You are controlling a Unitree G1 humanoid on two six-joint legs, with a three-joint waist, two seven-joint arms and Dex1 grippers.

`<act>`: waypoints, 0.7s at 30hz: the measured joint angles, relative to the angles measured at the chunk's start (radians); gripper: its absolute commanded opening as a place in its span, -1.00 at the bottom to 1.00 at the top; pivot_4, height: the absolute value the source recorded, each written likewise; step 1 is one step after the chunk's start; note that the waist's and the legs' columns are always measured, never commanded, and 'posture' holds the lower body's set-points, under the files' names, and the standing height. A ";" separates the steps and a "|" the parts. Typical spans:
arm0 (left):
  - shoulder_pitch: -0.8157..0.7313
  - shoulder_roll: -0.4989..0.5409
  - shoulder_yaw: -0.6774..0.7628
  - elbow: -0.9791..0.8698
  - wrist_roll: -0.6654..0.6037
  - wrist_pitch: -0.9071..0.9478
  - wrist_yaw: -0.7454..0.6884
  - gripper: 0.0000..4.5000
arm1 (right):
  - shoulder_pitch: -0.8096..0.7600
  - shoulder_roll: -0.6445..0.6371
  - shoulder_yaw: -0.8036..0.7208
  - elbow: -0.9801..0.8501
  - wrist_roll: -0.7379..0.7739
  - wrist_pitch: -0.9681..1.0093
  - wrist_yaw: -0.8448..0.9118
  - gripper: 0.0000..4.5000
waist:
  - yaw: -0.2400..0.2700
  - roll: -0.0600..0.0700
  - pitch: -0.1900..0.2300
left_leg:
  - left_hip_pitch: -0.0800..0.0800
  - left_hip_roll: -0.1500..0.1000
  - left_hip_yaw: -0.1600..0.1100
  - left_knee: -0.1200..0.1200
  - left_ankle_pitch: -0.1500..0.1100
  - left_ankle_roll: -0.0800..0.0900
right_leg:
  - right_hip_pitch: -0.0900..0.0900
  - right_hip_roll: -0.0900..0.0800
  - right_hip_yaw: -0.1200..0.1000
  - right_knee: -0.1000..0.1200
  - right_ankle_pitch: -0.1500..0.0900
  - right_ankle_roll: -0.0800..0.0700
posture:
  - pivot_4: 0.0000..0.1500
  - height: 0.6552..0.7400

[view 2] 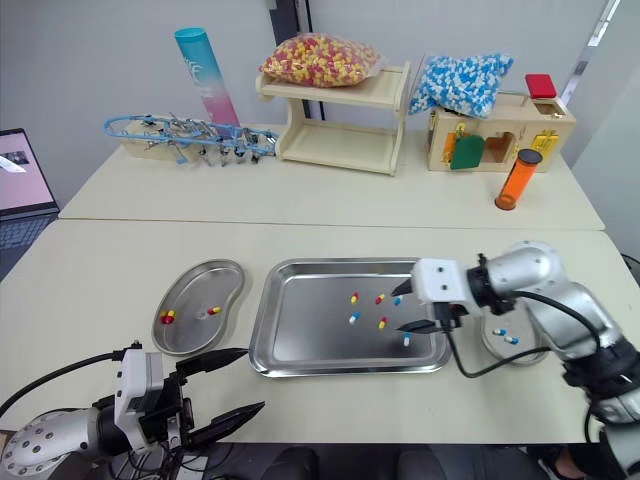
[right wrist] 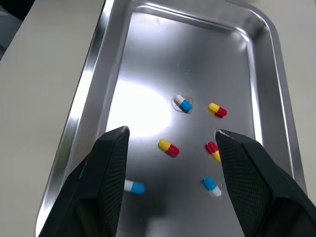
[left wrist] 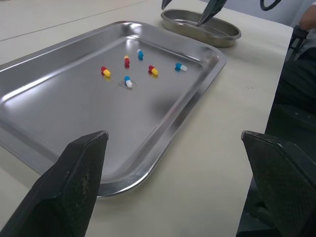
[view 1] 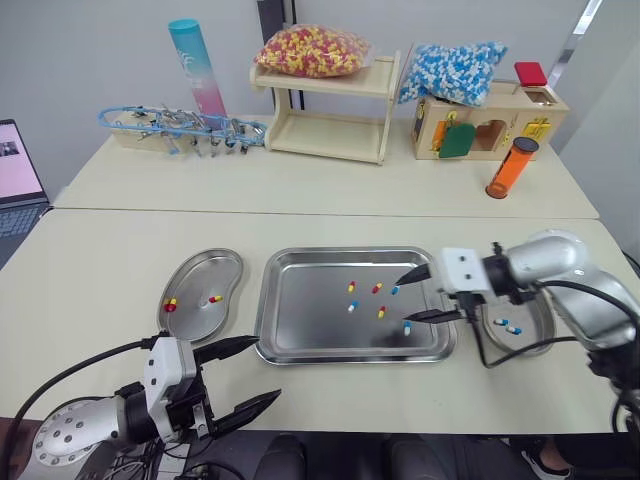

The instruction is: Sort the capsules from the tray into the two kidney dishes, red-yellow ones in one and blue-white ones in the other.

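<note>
The steel tray (view 1: 300, 330) lies in the middle of the near table with several capsules, red-yellow ones (right wrist: 168, 147) and blue-white ones (right wrist: 183, 103). My right gripper (view 1: 404, 300) hangs open over the tray's right part, above a blue-white capsule (view 1: 394, 290). The left kidney dish (view 1: 220, 270) holds three red-yellow capsules (view 1: 170, 305). The right kidney dish (view 1: 540, 335) holds two blue-white capsules (view 1: 507, 324). My left gripper (view 1: 265, 370) is open and empty, low at the table's front edge, near the tray's front left corner (left wrist: 123, 182).
On the far table stand a wooden shelf (view 1: 330, 110) with a bag of red-yellow capsules, a wooden box (view 1: 490, 125) with a bag of blue-white capsules on it, an orange tube (view 1: 512, 167), a blue-pink tube (view 1: 196, 65) and a tool rack (view 1: 185, 128). A laptop (view 1: 18, 180) sits at the left.
</note>
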 measured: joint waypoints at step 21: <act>-0.059 0.010 -0.041 0.041 0.017 -0.002 0.000 1.00 | -0.199 0.322 0.209 0.447 -0.282 -0.203 0.018 -0.05 | 0.003 0.001 0.000 | -0.001 0.000 0.000 0.000 0.000 0.000 | -0.004 0.000 0.001 0.002 0.000 0.000 | 1.00 1.00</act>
